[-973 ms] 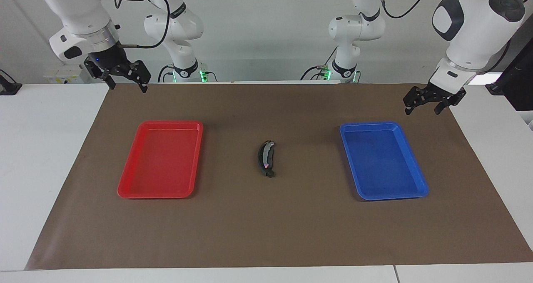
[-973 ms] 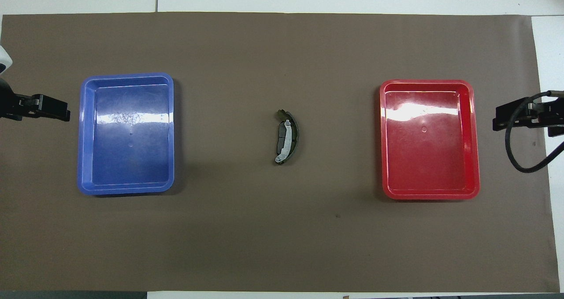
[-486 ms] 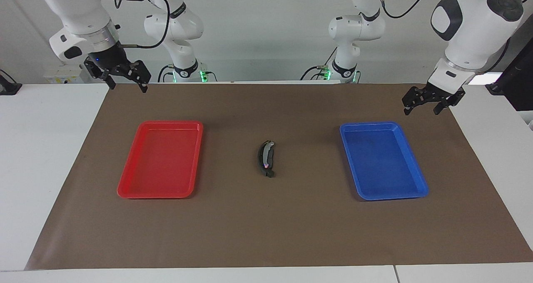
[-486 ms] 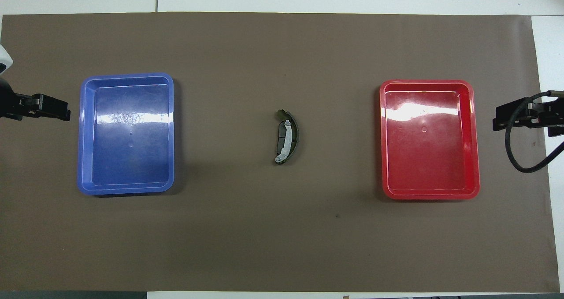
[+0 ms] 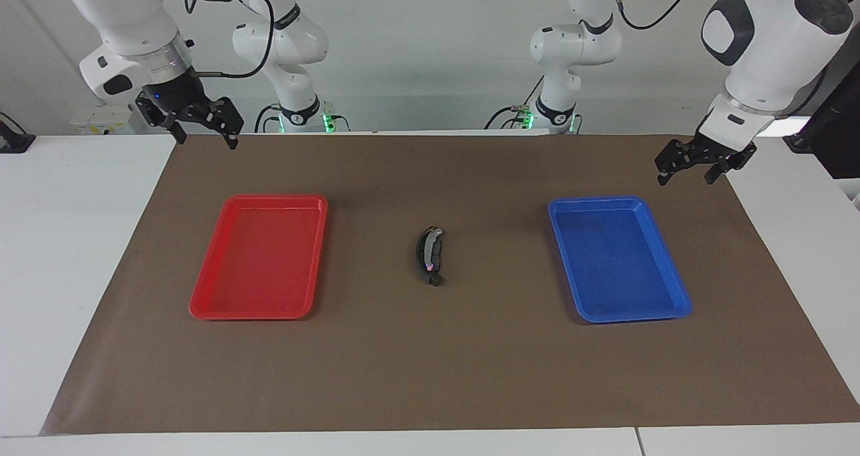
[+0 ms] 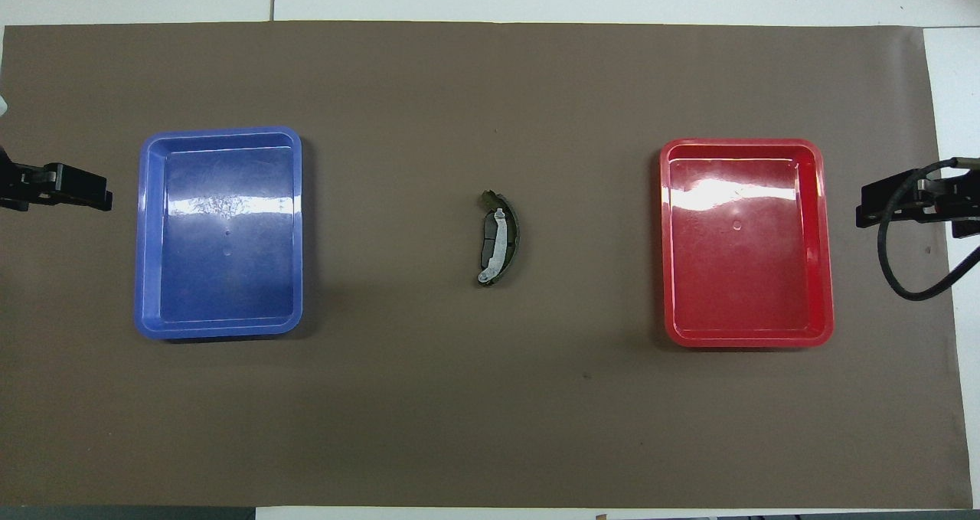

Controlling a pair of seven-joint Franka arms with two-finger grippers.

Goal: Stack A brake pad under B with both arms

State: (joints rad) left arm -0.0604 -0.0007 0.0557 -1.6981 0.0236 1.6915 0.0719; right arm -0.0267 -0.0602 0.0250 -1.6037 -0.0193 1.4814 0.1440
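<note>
The two brake pads lie stacked on the brown mat midway between the two trays. Pad B [image 5: 424,254] [image 6: 500,238], the long curved one with a silvery strip and a bright spot, rests on pad A [image 5: 435,253] [image 6: 487,250], the shorter dark-grey one, which shows along B's inner curve. My left gripper [image 5: 685,176] [image 6: 57,187] is open and empty, in the air over the mat beside the blue tray. My right gripper [image 5: 207,139] [image 6: 903,202] is open and empty, in the air beside the red tray.
A blue tray [image 5: 672,308] [image 6: 145,237] lies toward the left arm's end and a red tray [image 5: 201,305] [image 6: 825,237] toward the right arm's end; both hold nothing. The brown mat [image 5: 430,375] covers most of the white table.
My left gripper has drifted a little away from the blue tray, toward its own end of the table. The right gripper and the pads have not moved.
</note>
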